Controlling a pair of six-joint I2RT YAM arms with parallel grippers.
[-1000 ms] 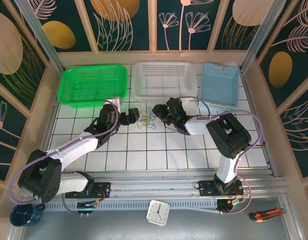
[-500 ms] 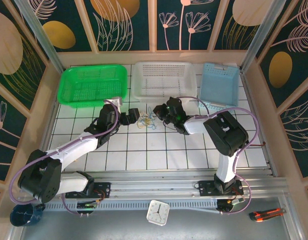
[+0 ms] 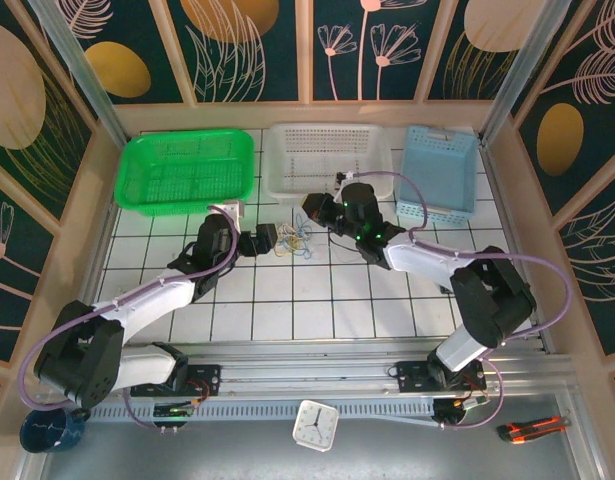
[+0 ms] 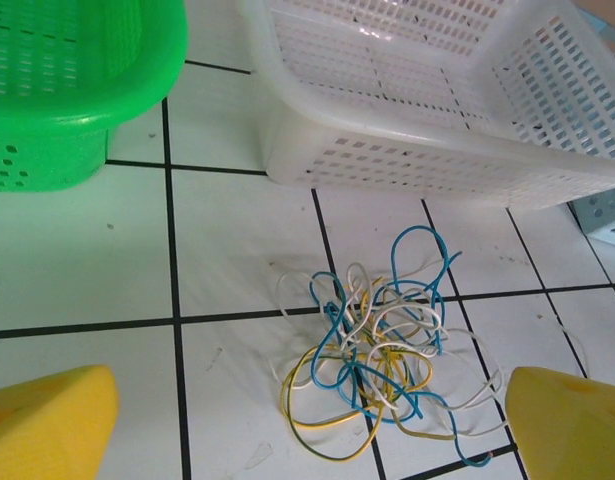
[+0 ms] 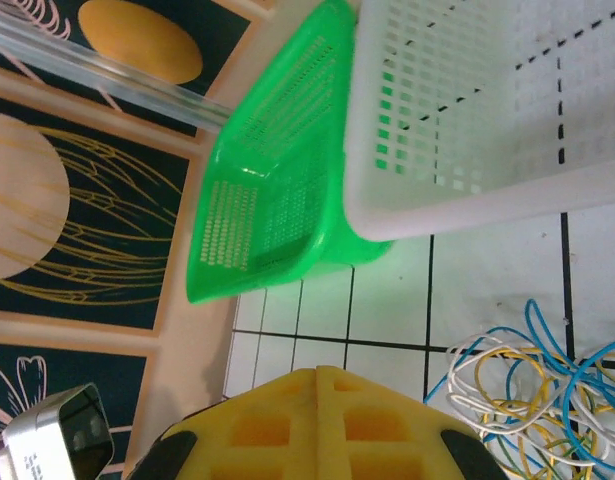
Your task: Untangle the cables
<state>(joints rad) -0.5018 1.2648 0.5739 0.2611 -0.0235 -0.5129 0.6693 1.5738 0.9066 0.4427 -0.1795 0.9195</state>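
Cables (image 3: 292, 243) lie in one small messy heap on the white tiled desk (image 3: 287, 305). The heap is near the middle of the desk, a bit toward 12 o'clock. It sits just in front of the white basket (image 3: 327, 160). White, blue and yellow wires loop over and under each other. I cannot tell where one wire ends and the next starts. In the left wrist view, one blue loop pokes out of the heap toward the white basket.

The left claw (image 3: 271, 238) is at 9 o'clock from the heap, just beside it. Its two yellow fingers (image 4: 47, 425) are spread wide apart. The heap lies on the desk in front of the gap between them, and the fingers do not touch the wires.

The right claw (image 3: 309, 207) is at about 1 o'clock from the heap, near the white basket. Its yellow fingers (image 5: 277, 425) are pressed together. In the right wrist view the wires lie at 3 o'clock from those fingers.

The green basket (image 3: 187, 172) is at 10 o'clock from the heap. The blue basket (image 3: 439, 165) is at 2 o'clock.
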